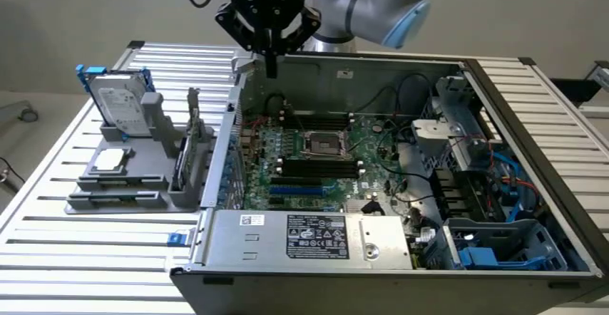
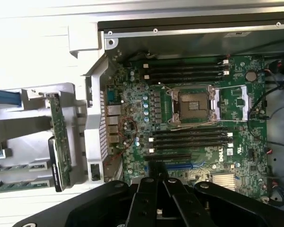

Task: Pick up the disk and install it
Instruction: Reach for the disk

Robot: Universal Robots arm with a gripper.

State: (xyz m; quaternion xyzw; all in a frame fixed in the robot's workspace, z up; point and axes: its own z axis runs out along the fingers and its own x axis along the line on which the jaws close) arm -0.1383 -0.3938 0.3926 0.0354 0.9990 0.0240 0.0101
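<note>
Disk [image 1: 119, 105], a flat rectangular silver-grey metal hard drive with a white label and a blue plastic frame, is seen standing upright in a grey plastic holder [image 1: 124, 187] on a slatted aluminium table [image 1: 57, 258], beside an open dark computer case [image 1: 381, 62]. The black gripper [image 1: 271, 71] is held above the case's far edge, with its fingers pressed together on nothing, well apart from the disk.
</note>
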